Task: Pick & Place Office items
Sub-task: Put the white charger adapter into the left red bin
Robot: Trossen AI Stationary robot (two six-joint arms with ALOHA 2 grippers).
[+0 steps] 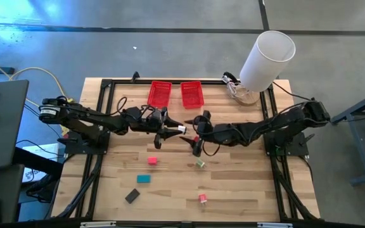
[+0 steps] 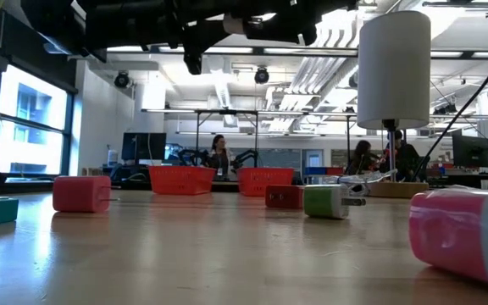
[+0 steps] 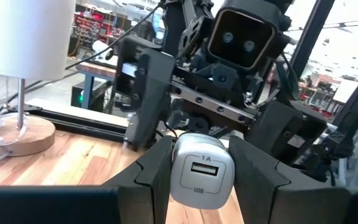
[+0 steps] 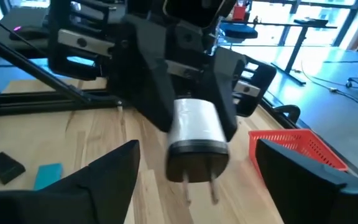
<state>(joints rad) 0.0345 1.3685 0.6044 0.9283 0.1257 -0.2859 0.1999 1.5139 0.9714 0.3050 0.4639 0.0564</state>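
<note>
Surface: wooden table (image 1: 233, 183) over a grey concrete floor; office room with desks and seated people shows behind in the low view.
Held item: I've got the silvery USB charger (image 3: 202, 172) clamped between the left gripper (image 1: 168, 132) fingers, lifted above mid-table, just in front of the red mesh baskets (image 1: 176, 94).
Charger axis: long axis runs roughly along the line between the two grippers; USB port faces back to my left wrist, the two prongs point toward the right gripper (image 1: 197, 133).
Right gripper: jaws spread wide, nothing in them, facing the charger prongs-on, just beside it, not touching as far as I can tell.
Key relation: charger sits between the two grippers, tip to tip; the right arm is the only free one and is near. I judge this a handover, the right jaws needing to close around the charger body.
Risk: prongs lead, so a poor grip may catch them.
Other items: pink block (image 1: 153, 161), teal block (image 1: 144, 179), dark grey block (image 1: 132, 196), green piece (image 1: 199, 164), red-pink piece (image 1: 203, 199), all loose on the table, well apart.
Baskets: look empty from above.
Far corner: big white cylinder (image 1: 267, 59) on a stand.
</note>
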